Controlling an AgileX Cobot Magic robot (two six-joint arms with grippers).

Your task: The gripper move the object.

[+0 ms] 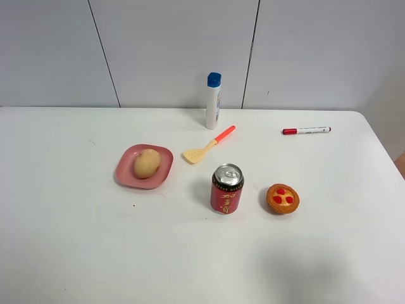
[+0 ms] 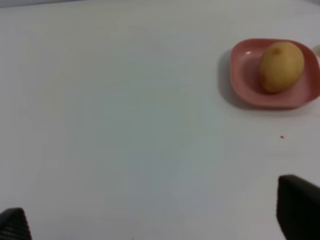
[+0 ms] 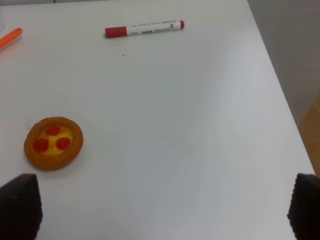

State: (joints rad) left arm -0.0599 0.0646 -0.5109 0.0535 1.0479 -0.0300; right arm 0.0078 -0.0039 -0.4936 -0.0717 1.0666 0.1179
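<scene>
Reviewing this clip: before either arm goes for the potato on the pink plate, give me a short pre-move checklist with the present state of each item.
1. Potato located and unobstructed from above: ok; it lies on the pink plate.
2. Left gripper open and empty: ok; both fingertips show far apart in the left wrist view, nothing between them.
3. Right gripper open and empty: ok; fingertips wide apart over bare table.
4. Closer arm chosen: ok for the left; its wrist view shows the potato, the right shows only the tart, marker and spatula handle.
5. Neighbours clear of the approach: ok; the spatula and red can lie apart from the plate.
6. Gripper height above the table: ok; both are well above it.
</scene>
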